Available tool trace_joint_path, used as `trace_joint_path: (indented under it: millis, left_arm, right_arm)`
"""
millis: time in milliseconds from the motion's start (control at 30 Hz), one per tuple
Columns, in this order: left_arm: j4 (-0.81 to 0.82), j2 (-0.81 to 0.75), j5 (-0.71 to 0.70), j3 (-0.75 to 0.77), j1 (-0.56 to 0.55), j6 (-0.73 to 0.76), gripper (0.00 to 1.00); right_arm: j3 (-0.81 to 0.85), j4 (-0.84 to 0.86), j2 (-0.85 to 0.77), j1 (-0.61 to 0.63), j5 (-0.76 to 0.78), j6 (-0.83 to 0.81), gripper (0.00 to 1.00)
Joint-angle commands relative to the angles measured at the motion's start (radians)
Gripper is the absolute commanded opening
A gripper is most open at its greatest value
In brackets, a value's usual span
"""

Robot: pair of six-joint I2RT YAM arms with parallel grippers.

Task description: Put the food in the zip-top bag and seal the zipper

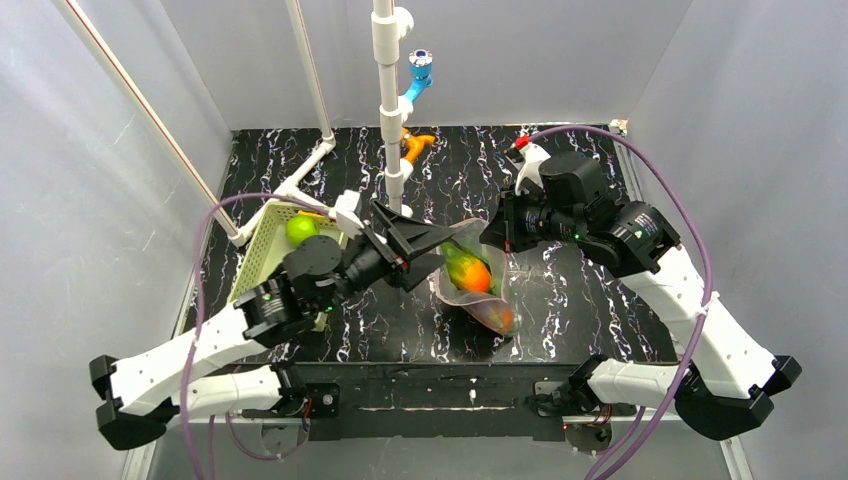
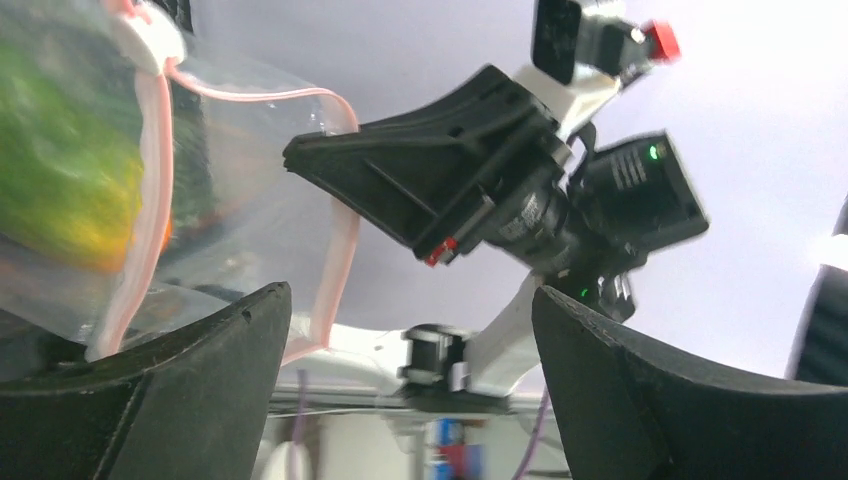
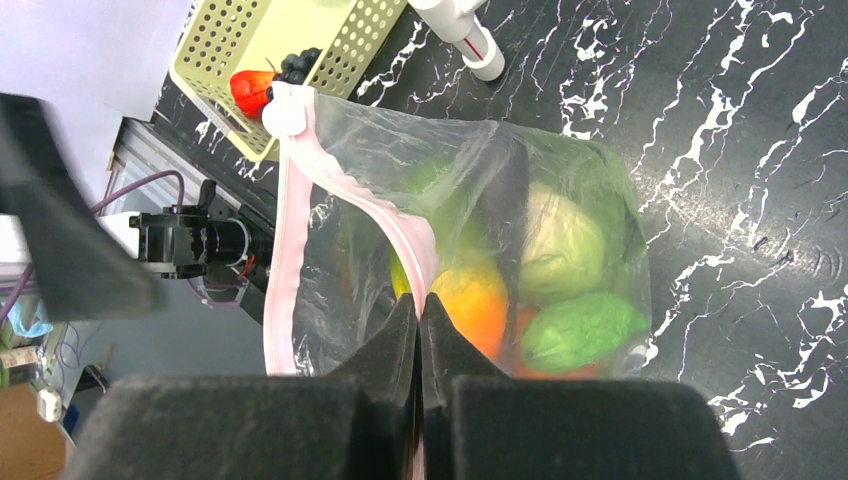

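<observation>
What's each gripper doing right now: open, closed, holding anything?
Left gripper: open, fingers wide apart, holding nothing.
Right gripper: closed, pinching the zipper of the zip-top bag.

Bright even light; left wrist pic blurred, esp. zip-top bag (image 2: 250, 200).

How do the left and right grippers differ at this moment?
The left gripper stands wide open; the right gripper is shut. The left gripper holds nothing, while the right gripper pinches the zipper of the zip-top bag. Both sit near the bag's open edge.
</observation>
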Motion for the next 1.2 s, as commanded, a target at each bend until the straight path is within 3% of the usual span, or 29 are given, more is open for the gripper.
trace_joint_path:
  millis: [0,133,300,467,567,700,767,867,1000,1167]
  left_arm:
    - [-0.422,-0.083,-0.151,0.208,-0.005,0.351,0.88]
    - [-0.808,-0.116,-0.363,0.314,-0.005,0.435,0.89]
    - [-1.262,-0.085,-0.593,0.369,-0.005,0.38,0.9]
    - [-1.424,0.025,-0.677,0.361,0.001,0.356,0.97]
    - [-1.359,0.052,-0.687,0.297,0.079,0.44,0.98]
    - [-1.062,0.021,-0.388,0.142,0.466,0.76,0.98]
    - [-1.004,0.041,-0.344,0.099,0.613,0.822,0.98]
    - [-0.982,0.116,-0.374,0.06,0.807,0.819,0.98]
    - [-0.917,0.19,-0.174,-0.033,1.055,0.758,0.98]
    - [-0.877,0.206,-0.086,-0.135,1.203,0.605,0.98]
  right_arm:
    - [0.041,0.098,-0.027,0.001,-0.018,0.001,0.01]
    - [0.024,0.093,-0.044,-0.001,-0.004,-0.009,0.01]
    - [0.001,0.088,-0.064,-0.001,0.01,-0.016,0.01]
    - [-0.016,0.089,-0.065,-0.001,0.004,-0.018,0.01]
    - [-0.013,0.082,-0.064,-0.001,-0.003,-0.017,0.01]
    - [0.002,0.067,-0.071,-0.001,-0.005,-0.016,0.01]
    - [0.005,0.06,-0.077,-0.001,-0.003,-0.018,0.01]
    - [0.004,0.056,-0.084,-0.001,-0.005,-0.014,0.01]
    - [0.004,0.058,-0.088,-0.001,-0.015,-0.009,0.01]
    - [0.002,0.058,-0.094,-0.001,-0.005,-0.011,0.01]
